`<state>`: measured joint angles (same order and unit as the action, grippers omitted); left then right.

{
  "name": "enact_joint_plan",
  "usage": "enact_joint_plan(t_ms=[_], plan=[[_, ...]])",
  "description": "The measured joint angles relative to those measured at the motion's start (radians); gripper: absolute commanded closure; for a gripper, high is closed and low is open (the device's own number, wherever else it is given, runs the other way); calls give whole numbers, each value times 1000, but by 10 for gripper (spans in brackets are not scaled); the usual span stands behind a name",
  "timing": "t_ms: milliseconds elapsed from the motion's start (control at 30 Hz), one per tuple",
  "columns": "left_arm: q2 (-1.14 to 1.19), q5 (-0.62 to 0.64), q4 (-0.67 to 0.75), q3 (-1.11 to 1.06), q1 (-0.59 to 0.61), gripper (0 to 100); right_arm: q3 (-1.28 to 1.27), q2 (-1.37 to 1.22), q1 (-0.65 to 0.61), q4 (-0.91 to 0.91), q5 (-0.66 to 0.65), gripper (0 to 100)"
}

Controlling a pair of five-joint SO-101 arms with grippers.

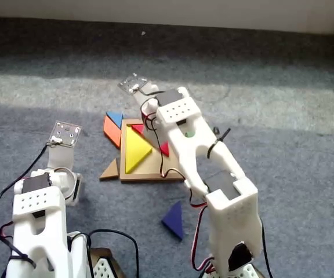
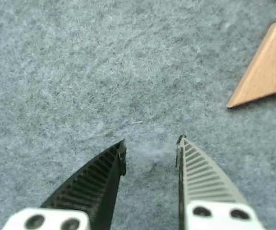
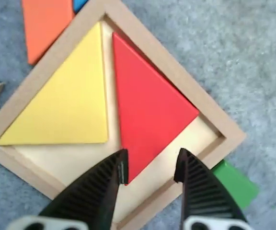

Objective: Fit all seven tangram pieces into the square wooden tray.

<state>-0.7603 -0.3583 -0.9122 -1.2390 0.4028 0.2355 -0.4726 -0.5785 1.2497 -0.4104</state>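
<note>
Over on the left, the left gripper [image 2: 152, 148] hangs above bare grey felt on the desk [image 1: 283, 174], its fingers spread with nothing between them. Near it lies the plain wooden triangle [image 2: 267, 72], just beside the tray's near-left corner. Next come the orange piece [image 1: 112, 134] and a light blue piece [image 1: 115, 117], both outside the square wooden tray [image 3: 186, 88], close by its left rim.

Inside the tray, the yellow triangle [image 3: 66, 105] and the red triangle [image 3: 147, 105] lie flat side by side, with bare tray floor around them. The right gripper [image 3: 151, 165] hovers over one corner of the red triangle, fingers parted and gripping nothing as far as I can see. A green piece [image 3: 236, 182] peeks out beyond the tray's rim on the right. A dark blue triangle [image 1: 174, 220] sits well apart on the felt, nearer the arms' bases.

The pieces look like thin, stiff, light slabs with smooth paint, so I'd guess they skid easily. Lying flat they offer little height, so the best hold is probably a pinch across two edges near a narrow corner.
</note>
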Motion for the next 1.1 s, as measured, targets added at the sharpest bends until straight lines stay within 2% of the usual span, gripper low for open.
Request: enact_joint_plan(t_ms=[233, 400, 500, 633, 833, 1100], plan=[[0, 0, 0, 0, 0, 819, 0, 40, 6, 29, 0, 834], [0, 0, 0, 0, 0, 819, 0, 38, 6, 28, 3, 716], [0, 0, 0, 0, 0, 819, 0, 5, 6, 9, 75, 668], [0, 0, 0, 0, 0, 819, 0, -44, 8, -3, 127, 666], [0, 0, 0, 0, 0, 819, 0, -52, -6, -6, 135, 666], [0, 0, 0, 0, 0, 819, 0, -52, -29, -115, 189, 666]])
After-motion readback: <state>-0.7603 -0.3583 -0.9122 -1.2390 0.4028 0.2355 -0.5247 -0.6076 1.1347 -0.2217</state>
